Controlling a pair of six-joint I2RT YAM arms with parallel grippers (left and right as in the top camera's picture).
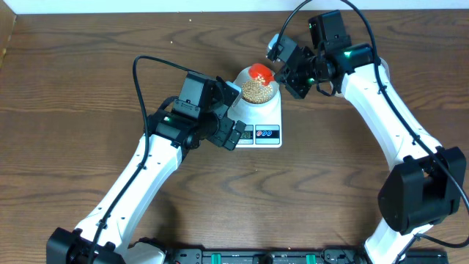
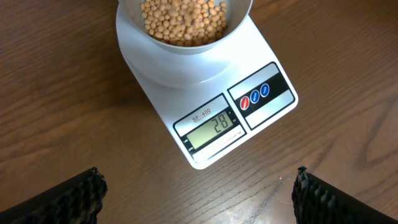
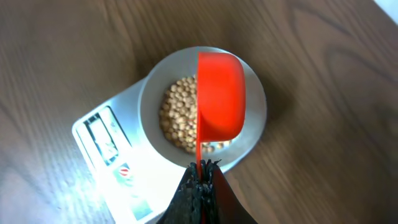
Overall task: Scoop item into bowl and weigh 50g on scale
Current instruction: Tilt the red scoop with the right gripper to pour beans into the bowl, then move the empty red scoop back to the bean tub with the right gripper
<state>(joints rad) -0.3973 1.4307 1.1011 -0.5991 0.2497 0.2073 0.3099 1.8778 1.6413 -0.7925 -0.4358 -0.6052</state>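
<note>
The white scale [image 1: 265, 117] stands mid-table with the pale bowl [image 1: 259, 92] on it; the bowl holds tan beans [image 1: 257, 89]. In the left wrist view the scale [image 2: 211, 93] reads 28 under the bowl [image 2: 186, 46] of beans [image 2: 183, 18]. My right gripper [image 3: 200, 167] is shut on the handle of a red scoop [image 3: 221, 93], tipped on its side over the bowl [image 3: 255, 124] and beans [image 3: 179, 118]; the scoop also shows in the overhead view [image 1: 261, 72]. My left gripper [image 2: 199, 186] is open and empty, just left of the scale.
Brown wooden table [image 1: 88, 73] all round the scale. A black rail [image 1: 256, 257] runs along the front edge. Both arms reach in from the front, left [image 1: 146, 161] and right [image 1: 396, 110].
</note>
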